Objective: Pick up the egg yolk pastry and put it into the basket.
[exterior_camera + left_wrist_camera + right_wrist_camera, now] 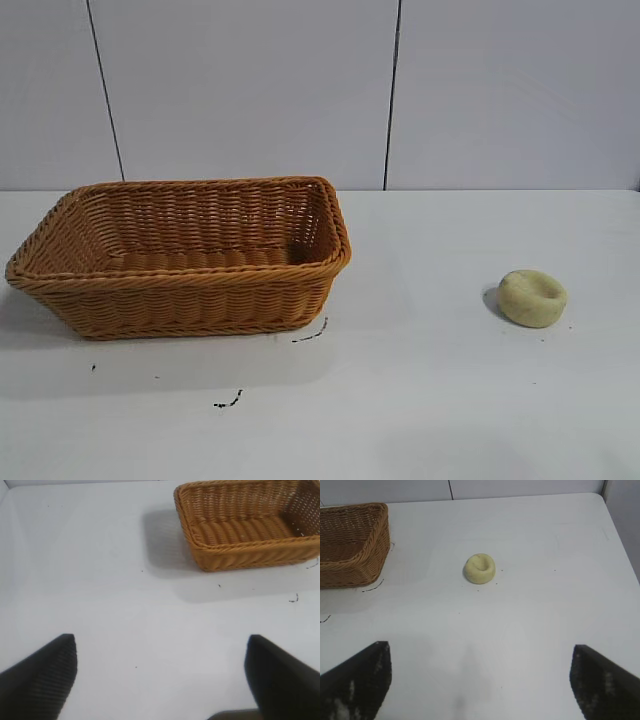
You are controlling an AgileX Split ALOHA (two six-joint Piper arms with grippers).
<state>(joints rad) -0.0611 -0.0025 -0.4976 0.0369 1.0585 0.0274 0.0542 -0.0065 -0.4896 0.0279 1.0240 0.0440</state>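
Note:
The egg yolk pastry (pixel 532 297) is a small pale yellow-green puck with a dimpled top, lying on the white table at the right. It also shows in the right wrist view (pixel 480 568). The orange-brown wicker basket (pixel 180 290) stands at the left, with nothing inside it. It also shows in the left wrist view (pixel 250 555) and partly in the right wrist view (pixel 350 565). My right gripper (pixel 481 652) is open above the table, some way short of the pastry. My left gripper (pixel 161 645) is open over bare table, apart from the basket. Neither arm shows in the exterior view.
Small dark marks (pixel 228 402) lie on the table in front of the basket. A grey panelled wall (pixel 390 90) stands behind the table. The table's far right edge (pixel 620 545) shows in the right wrist view.

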